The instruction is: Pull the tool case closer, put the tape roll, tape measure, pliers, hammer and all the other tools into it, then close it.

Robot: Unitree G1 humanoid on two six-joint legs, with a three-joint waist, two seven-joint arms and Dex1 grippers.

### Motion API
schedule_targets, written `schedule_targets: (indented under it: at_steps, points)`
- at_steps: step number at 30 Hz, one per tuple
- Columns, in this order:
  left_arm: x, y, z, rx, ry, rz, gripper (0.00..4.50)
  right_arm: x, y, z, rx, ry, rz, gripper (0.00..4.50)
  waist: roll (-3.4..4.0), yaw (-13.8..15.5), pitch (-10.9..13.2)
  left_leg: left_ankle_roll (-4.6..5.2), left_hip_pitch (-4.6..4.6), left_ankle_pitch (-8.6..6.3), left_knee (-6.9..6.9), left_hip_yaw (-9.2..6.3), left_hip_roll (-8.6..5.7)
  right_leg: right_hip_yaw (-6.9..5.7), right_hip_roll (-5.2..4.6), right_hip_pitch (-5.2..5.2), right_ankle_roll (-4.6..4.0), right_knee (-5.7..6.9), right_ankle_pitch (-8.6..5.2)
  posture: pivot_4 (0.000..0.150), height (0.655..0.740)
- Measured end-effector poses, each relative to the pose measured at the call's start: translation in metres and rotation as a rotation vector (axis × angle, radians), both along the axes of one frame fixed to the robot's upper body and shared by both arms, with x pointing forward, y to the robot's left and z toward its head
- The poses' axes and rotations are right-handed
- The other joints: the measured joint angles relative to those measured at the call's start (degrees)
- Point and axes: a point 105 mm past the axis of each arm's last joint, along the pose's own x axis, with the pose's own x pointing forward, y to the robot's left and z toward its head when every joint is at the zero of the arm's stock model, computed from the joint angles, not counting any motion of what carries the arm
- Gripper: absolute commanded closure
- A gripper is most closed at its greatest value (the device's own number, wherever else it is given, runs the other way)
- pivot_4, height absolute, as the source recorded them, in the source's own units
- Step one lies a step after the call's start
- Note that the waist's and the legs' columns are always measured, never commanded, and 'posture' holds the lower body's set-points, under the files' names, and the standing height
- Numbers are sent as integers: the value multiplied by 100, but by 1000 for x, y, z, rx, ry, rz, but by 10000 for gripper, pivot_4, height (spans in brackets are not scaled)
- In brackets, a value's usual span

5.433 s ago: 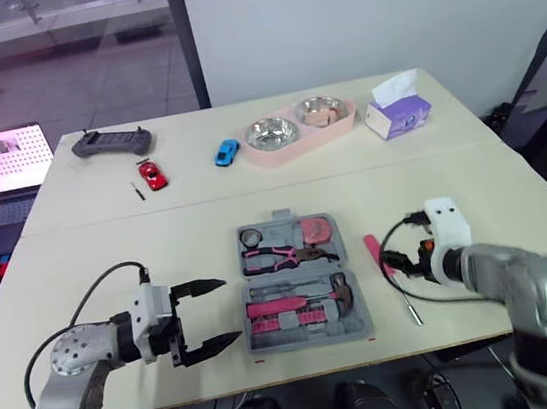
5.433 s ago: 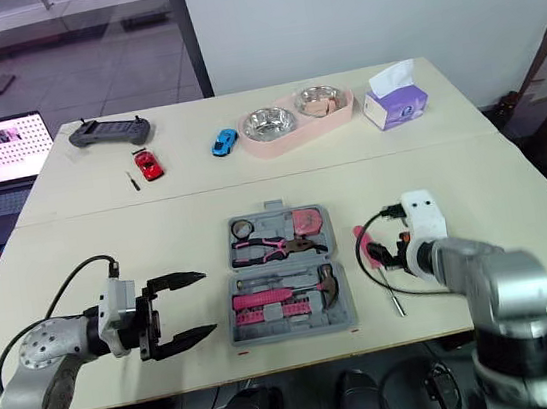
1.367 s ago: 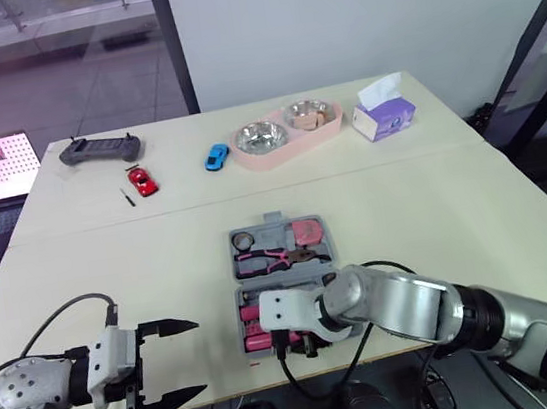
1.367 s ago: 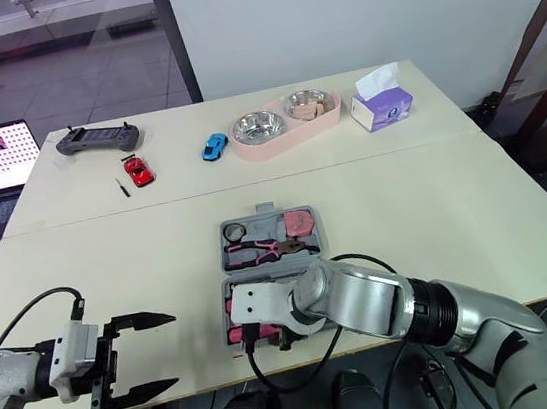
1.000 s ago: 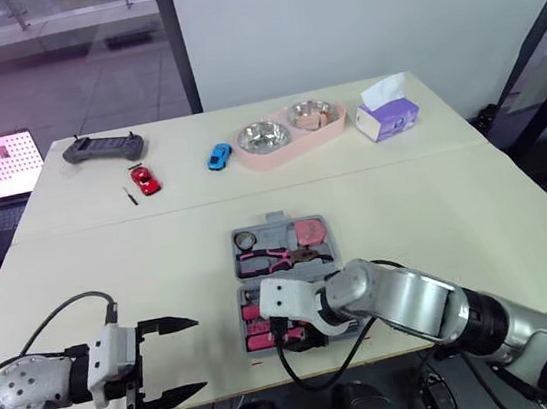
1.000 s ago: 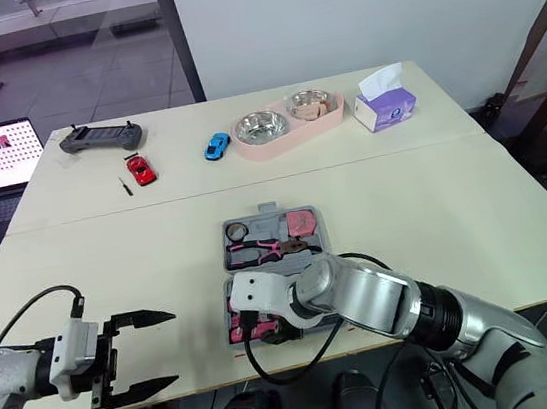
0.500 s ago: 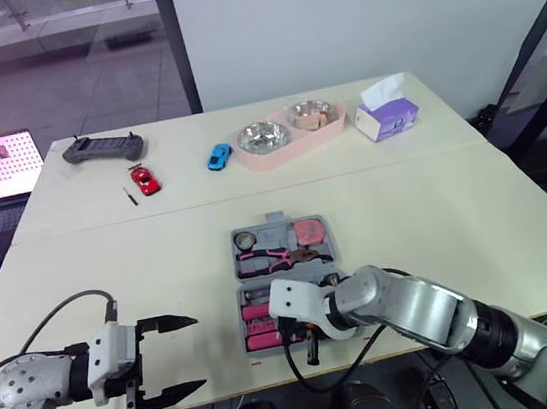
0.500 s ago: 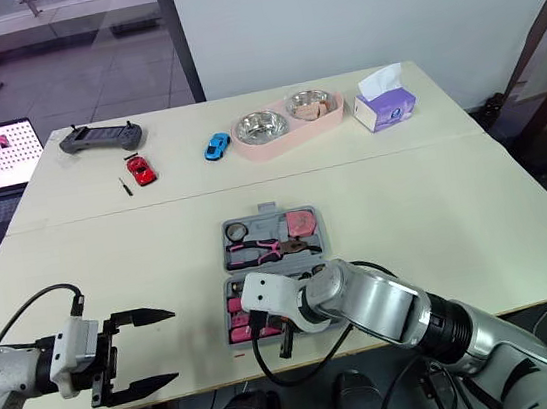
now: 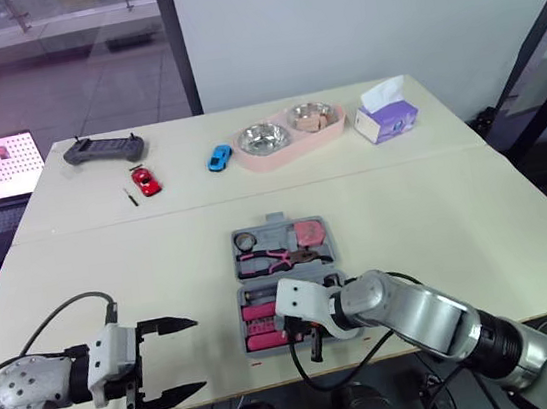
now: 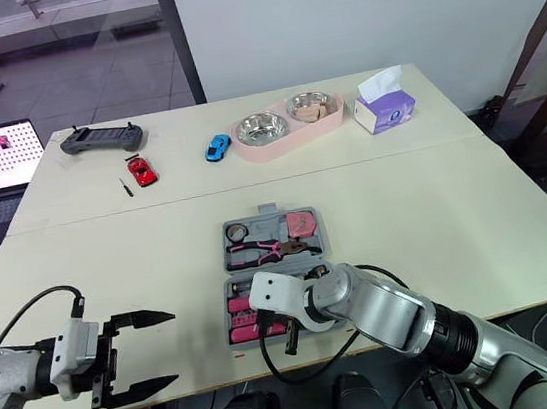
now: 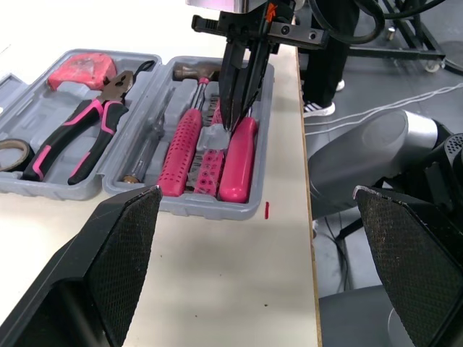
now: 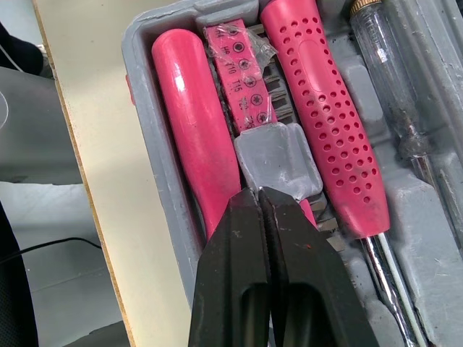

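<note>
Table (image 9: pixel 455 203) by glass wall (image 9: pixel 53 62) bears tool case (image 9: pixel 276 218); left claw (image 9: pixel 198 354) spread, right claw (image 12: pixel 258 196) pressed together.

Open grey tool case (image 9: pixel 276 218) mid-table, right pincer (image 9: pixel 313 346) at its near edge; left pincer (image 9: pixel 197 354) spread wide, well apart

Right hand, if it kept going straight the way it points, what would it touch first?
Probably the grey block on the pink bit strip between two pink handles in the tool case. The shut right hand points straight at it; depth is unclear.
</note>
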Motion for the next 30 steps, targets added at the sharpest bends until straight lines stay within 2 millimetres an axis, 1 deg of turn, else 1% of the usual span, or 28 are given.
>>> schedule_targets:
  at_steps: [5, 8, 9, 10, 12, 13, 14, 15, 16, 17, 18, 20, 21, 22, 23, 24, 26, 28, 30]
  points:
    - [1, 0, 0, 2, -3, 1, 0, 1, 2, 3, 15, -6, 5, 44233, -2, -4, -1, 0, 0, 0, -1, -1, 1, 0, 1, 0, 0, 0, 0, 1500, 7400]
    - [6, 0, 3, 3, -23, 6, 0, 2, 4, 9, 62, -2, 18, 44233, 0, -1, 1, 0, -5, 0, -1, 0, 0, 0, 1, 2, 1, 2, 1, 1500, 7400]
    - [9, 1, 4, 5, -30, 9, 0, 2, 7, 14, 95, -8, 24, 44233, 0, 3, 1, 0, -8, 0, 0, 0, 0, -1, 3, 2, 2, 2, 1, 1500, 7400]
    - [13, 1, 4, 9, -37, 12, 0, 3, 9, 23, 143, -23, 26, 44233, 1, 5, 2, 0, -8, 0, 0, 0, 0, -1, 3, 3, 5, 2, 3, 1500, 7400]
    - [24, 3, 6, 0, -56, 38, 0, 9, 11, 49, 238, -85, 17, 44233, 2, 24, 3, 0, -9, 0, 2, 0, -2, -7, 8, 4, 13, 2, 8, 1500, 7400]
    - [32, 3, 6, -5, -61, 61, 0, 13, 8, 64, 283, -123, 5, 44233, 1, 42, 3, 0, -8, 0, 3, -1, -3, -9, 8, 5, 19, 1, 11, 1500, 7400]
    - [43, 1, 6, -10, -61, 96, 0, 19, 1, 81, 333, -163, -23, 44233, 1, 83, 3, 0, -8, 0, 6, -1, -5, -10, 8, 9, 20, 0, 12, 1500, 7400]
    - [53, -1, 5, -16, -62, 132, 0, 23, -7, 93, 360, -191, -51, 44233, -2, 107, 2, 0, -8, 0, 7, 0, -7, -10, 9, 10, 21, -1, 12, 1500, 7400]
    - [62, -2, 4, -16, -57, 161, 0, 28, -18, 100, 370, -202, -87, 44233, -5, 130, 1, 0, -7, 0, 8, 0, -8, -10, 9, 10, 21, -2, 12, 1500, 7400]
    - [67, -2, 1, -14, -51, 180, 0, 31, -26, 102, 371, -207, -119, 44233, -8, 131, 1, 0, -7, 0, 8, 1, -8, -10, 9, 11, 21, -2, 12, 1500, 7400]
    - [76, -5, 0, -23, -45, 204, 0, 34, -41, 98, 353, -201, -165, 44233, -8, 155, 1, 1, -7, 0, 8, 0, -10, -11, 8, 13, 21, -1, 12, 1500, 7400]
    - [90, -10, -4, -47, -30, 243, 5549, 41, -75, 76, 261, -163, -280, 45000, -13, 182, 2, 1, -9, 0, 10, 2, -12, -12, 6, 17, 21, -1, 12, 1500, 7400]
    - [95, -11, -6, -59, -16, 257, 8936, 44, -87, 67, 224, -148, -324, 45000, -13, 161, 2, 1, -9, 1, 10, 6, -12, -11, 5, 16, 21, 1, 12, 1500, 7400]
    - [102, -13, -9, -61, -1, 270, 13673, 47, -98, 58, 196, -138, -365, 45000, -13, 144, 2, 2, -8, 1, 9, 8, -11, -9, 5, 14, 21, 2, 13, 1500, 7400]
    - [109, -15, -13, -50, 7, 270, 18607, 50, -106, 50, 178, -130, -399, 45000, -12, 128, 2, 1, -6, 1, 10, 9, -8, -9, 7, 12, 22, 6, 13, 1500, 7400]
    - [115, -19, -15, -39, 5, 263, 24592, 53, -113, 43, 163, -129, -424, 45000, -13, 105, 2, 2, -6, 1, 7, 12, -3, -9, 10, 9, 23, 7, 14, 1500, 7400]
    - [122, -23, -22, -5, 10, 250, 34299, 59, -121, 32, 135, -138, -444, 45000, -13, 74, 2, 2, -4, 1, 4, 13, -3, -8, 11, 6, 23, 13, 14, 1500, 7400]
    - [128, -22, -33, 36, 23, 253, 44603, 64, -127, 23, 106, -145, -454, 45000, -13, 56, 2, 2, -4, 1, 3, 13, -3, -8, 11, 5, 23, 14, 14, 1500, 7400]
    - [134, -20, -49, 94, 41, 271, 44603, 70, -131, 10, 85, -142, -459, 45000, -13, 55, 2, 2, -4, 1, 5, 13, -6, -8, 10, 6, 24, 15, 14, 1500, 7400]
